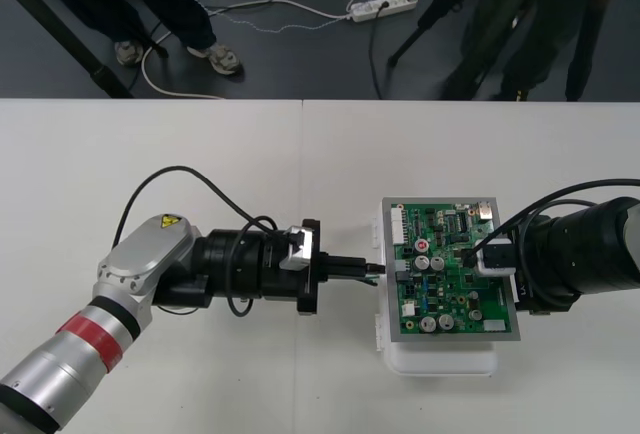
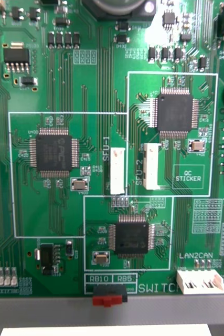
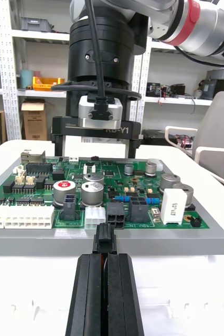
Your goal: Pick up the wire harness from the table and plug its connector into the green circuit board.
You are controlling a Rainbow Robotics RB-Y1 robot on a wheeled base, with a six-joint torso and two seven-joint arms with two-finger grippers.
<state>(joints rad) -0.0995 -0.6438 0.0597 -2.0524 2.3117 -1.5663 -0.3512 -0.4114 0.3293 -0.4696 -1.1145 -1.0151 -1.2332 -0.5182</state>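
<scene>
Your left fingers [image 3: 88,294] are pressed close together, pinching the harness's small black plug [image 3: 104,242] at their tips. The plug sits against the grey rim at the left edge of the green circuit board [image 1: 455,299], in line with a black header [image 3: 116,212] just behind it. You cannot tell whether it is seated. The left gripper [image 1: 374,270] lies level over the bench [image 1: 200,174]. Your right gripper [image 3: 98,156] stands over the board's opposite edge, fingers wide apart and holding nothing. The board rests on its white base [image 1: 440,362].
</scene>
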